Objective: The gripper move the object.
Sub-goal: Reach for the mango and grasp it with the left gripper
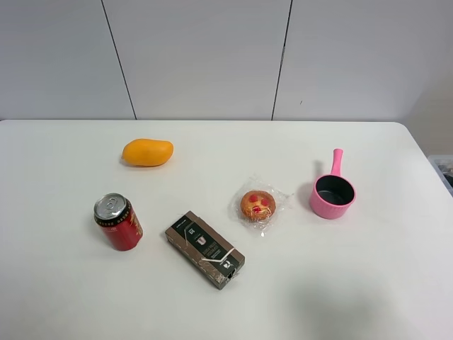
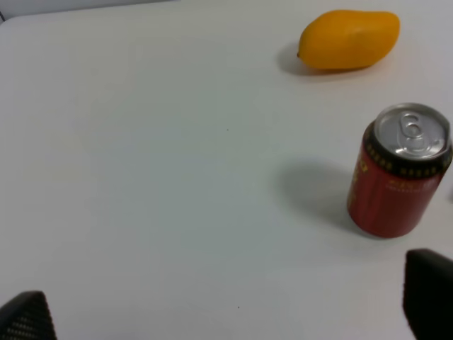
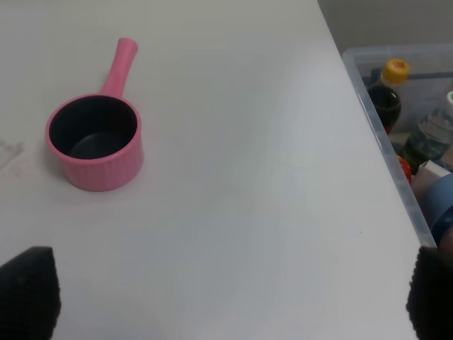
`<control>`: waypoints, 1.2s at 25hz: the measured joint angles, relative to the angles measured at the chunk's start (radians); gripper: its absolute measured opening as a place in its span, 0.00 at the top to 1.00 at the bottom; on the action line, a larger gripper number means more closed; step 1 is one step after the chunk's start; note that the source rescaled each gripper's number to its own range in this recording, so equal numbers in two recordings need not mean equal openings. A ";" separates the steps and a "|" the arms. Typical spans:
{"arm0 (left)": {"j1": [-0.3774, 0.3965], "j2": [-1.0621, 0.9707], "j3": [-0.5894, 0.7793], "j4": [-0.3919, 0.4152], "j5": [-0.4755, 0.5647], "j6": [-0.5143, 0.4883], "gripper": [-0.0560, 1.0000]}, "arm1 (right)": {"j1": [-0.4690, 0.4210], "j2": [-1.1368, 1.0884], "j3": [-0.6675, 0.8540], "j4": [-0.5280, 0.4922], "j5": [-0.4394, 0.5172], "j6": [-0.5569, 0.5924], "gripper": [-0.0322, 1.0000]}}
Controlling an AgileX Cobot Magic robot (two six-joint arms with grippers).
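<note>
The orange-yellow mango (image 1: 147,152) lies on its side at the back left of the white table (image 1: 368,283); it also shows in the left wrist view (image 2: 348,40). My left gripper (image 2: 226,312) is open and empty, well short of the mango, with only its black fingertips (image 2: 427,296) showing. My right gripper (image 3: 230,294) is open and empty over the table's right side, near the pink pot. Neither arm shows in the exterior high view.
A red can (image 1: 118,222) (image 2: 398,172) stands in front of the mango. A brown box (image 1: 204,248) lies at the front middle, a wrapped muffin (image 1: 258,205) right of it, then a pink pot (image 1: 332,193) (image 3: 95,139). A clear bin of bottles (image 3: 407,120) sits beyond the table's right edge.
</note>
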 joint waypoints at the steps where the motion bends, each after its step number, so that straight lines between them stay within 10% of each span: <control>1: 0.000 0.000 0.000 0.000 0.000 0.000 0.00 | 0.000 0.000 0.000 0.000 0.000 0.000 0.00; 14: 0.000 0.376 -0.172 -0.138 -0.043 0.110 0.00 | 0.000 0.000 0.000 0.000 0.000 0.000 0.00; 30: -0.003 0.894 -0.429 -0.303 -0.059 0.857 0.00 | 0.000 0.000 0.000 0.000 0.000 0.000 0.00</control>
